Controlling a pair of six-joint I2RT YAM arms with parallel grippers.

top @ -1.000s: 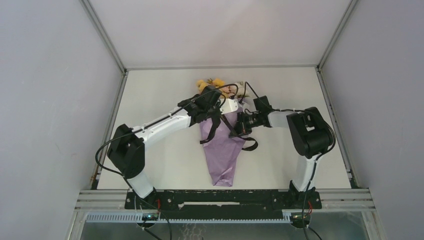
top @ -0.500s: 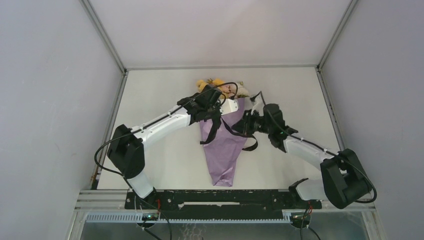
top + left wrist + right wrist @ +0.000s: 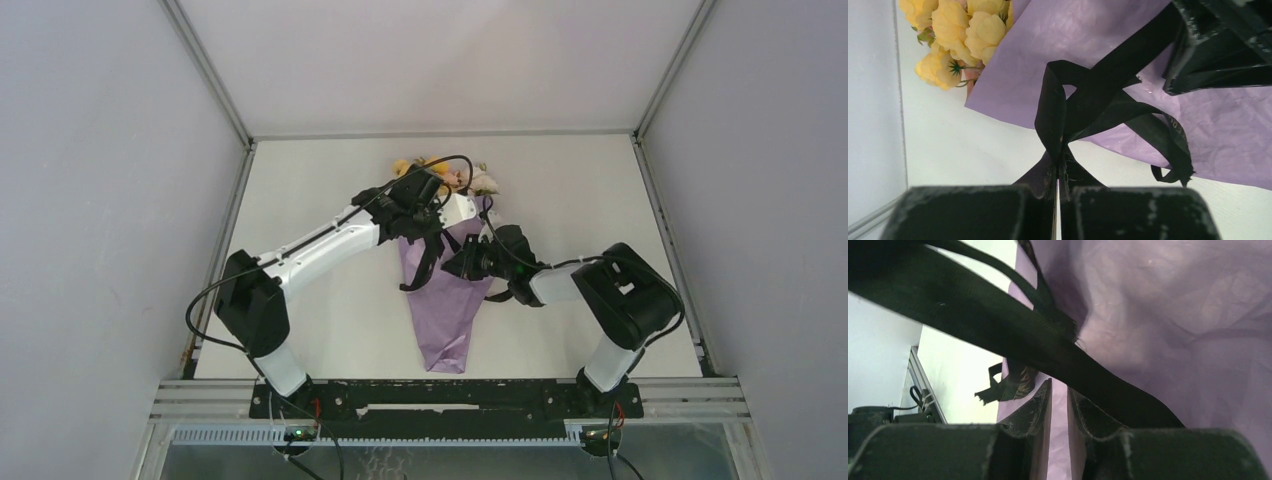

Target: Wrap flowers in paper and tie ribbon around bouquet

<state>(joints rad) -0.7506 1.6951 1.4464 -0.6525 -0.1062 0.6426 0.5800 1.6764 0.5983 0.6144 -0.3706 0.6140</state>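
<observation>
The bouquet (image 3: pixel 447 310) is a lilac paper (image 3: pixel 1098 30) cone lying mid-table, tip toward the arms, with yellow and pale flowers (image 3: pixel 440 173) at its far wide end. The black ribbon (image 3: pixel 1108 95) crosses the cone in loose loops; one end trails off its right side (image 3: pixel 500 291). My left gripper (image 3: pixel 1059 161) is shut on a pinched fold of ribbon, just off the cone's upper left edge (image 3: pixel 428 232). My right gripper (image 3: pixel 1060 387) hovers over the cone's middle (image 3: pixel 457 265), its jaws slightly apart with only paper showing through the gap. A ribbon strand (image 3: pixel 998 325) runs across just beyond its fingertips.
The white table (image 3: pixel 330 320) is walled by grey panels on the left, right and back. A metal rail (image 3: pixel 450 400) carrying the arm bases runs along the near edge. Both arms reach inward over the bouquet, close to each other.
The right arm swung its elbow out and back, and its gripper turned over the cone's middle with its jaws parted slightly. The left gripper stayed shut on the ribbon, barely moving.
</observation>
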